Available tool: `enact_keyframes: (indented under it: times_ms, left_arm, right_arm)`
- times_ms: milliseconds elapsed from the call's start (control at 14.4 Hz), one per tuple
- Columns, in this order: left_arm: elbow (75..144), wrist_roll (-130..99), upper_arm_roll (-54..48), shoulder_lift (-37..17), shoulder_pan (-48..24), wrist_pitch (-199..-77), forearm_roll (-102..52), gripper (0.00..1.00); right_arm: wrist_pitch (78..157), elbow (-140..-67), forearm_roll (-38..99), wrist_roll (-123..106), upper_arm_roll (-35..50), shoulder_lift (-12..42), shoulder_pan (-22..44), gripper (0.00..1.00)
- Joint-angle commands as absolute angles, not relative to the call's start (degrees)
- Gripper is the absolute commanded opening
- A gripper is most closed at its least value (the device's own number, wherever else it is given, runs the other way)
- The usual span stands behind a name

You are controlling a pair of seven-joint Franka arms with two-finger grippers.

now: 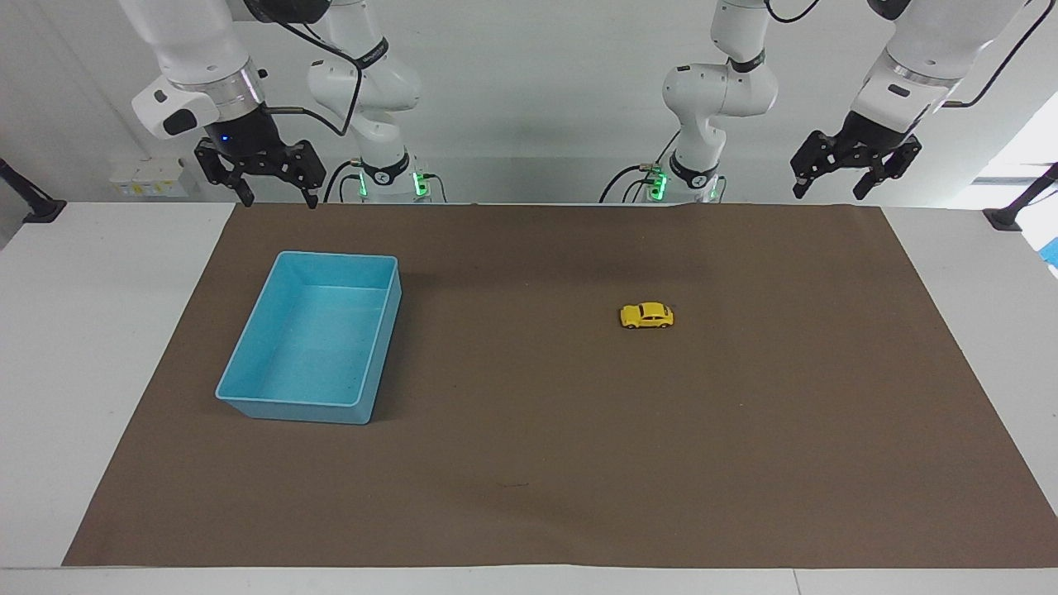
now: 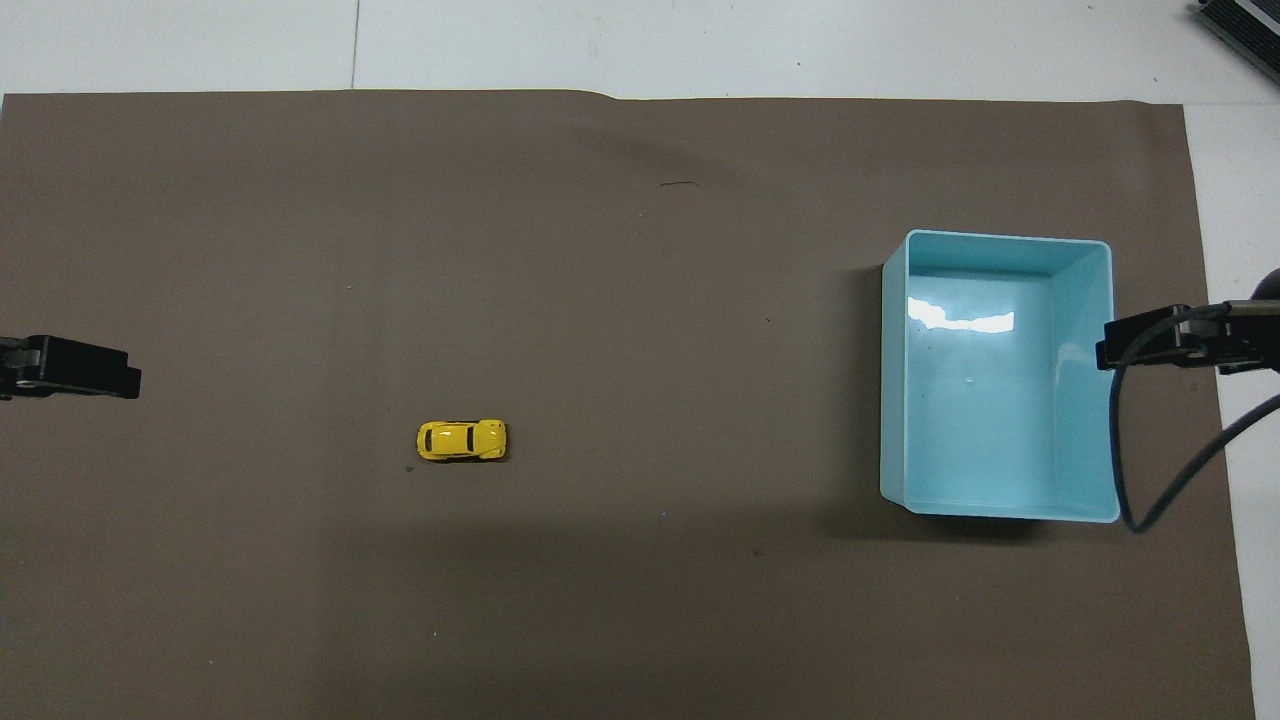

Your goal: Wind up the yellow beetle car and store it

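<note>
The yellow beetle car [image 1: 646, 316] [image 2: 462, 440] stands on its wheels on the brown mat, toward the left arm's end of the table, untouched. An empty blue bin [image 1: 322, 339] [image 2: 980, 420] sits on the mat toward the right arm's end. My left gripper [image 1: 829, 192] [image 2: 120, 372] hangs raised and open over the mat's edge at its own end, well away from the car. My right gripper [image 1: 279, 198] [image 2: 1110, 350] hangs raised and open, holding nothing. From overhead it overlaps the bin's outer rim. Both arms wait.
The brown mat [image 1: 529, 463] covers most of the white table [image 1: 99, 372]. A dark cable [image 2: 1130, 470] loops down from the right arm beside the bin. Black clamps [image 1: 33, 207] [image 1: 1004, 216] sit at the table's two ends near the robots.
</note>
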State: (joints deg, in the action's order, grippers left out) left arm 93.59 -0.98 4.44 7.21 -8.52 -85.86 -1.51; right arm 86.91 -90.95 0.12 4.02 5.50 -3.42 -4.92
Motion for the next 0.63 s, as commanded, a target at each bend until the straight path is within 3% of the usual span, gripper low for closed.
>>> enact_keyframes:
  times_ms: [0, 557]
  left_arm:
    - [94.13, -0.35, 3.87, 8.17, -7.38, -85.25, -1.23, 1.00]
    - [94.13, -0.88, 3.87, 8.17, -7.38, -85.43, -1.23, 1.00]
  right_arm:
    - [87.10, -92.46, 0.79, 2.99, 5.71, -4.83, -5.62, 1.00]
    - [86.84, -92.46, 0.79, 2.90, 5.71, -4.92, -5.71, 1.00]
